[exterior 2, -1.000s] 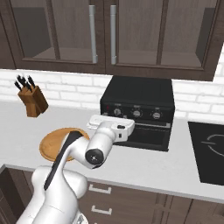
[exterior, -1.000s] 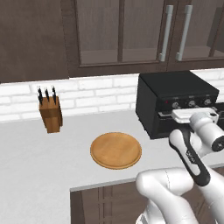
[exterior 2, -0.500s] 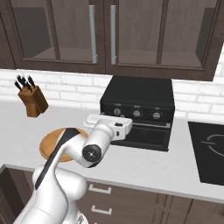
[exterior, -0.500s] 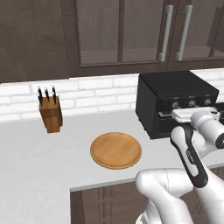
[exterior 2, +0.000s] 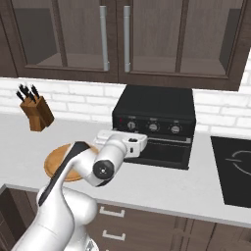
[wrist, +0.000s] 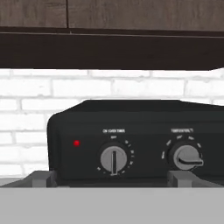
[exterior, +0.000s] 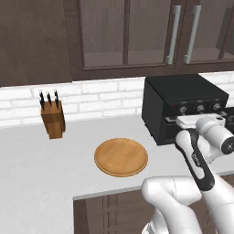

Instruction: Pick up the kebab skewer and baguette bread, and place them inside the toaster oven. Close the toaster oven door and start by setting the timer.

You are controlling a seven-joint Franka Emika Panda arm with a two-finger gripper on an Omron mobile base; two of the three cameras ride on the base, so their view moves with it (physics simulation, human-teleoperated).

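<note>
Toaster oven (exterior 2: 154,116) stands directly ahead of the gripper (wrist: 111,180), whose jaws are spread wide and empty, fingertips (wrist: 43,177) flanking the left knob (wrist: 113,159).

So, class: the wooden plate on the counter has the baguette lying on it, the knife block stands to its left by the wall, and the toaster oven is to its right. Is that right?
Not quite. In the left base view the wooden plate is bare, with no baguette on it. The rest holds: the knife block stands to its left by the wall, and the toaster oven is to its right.
</note>
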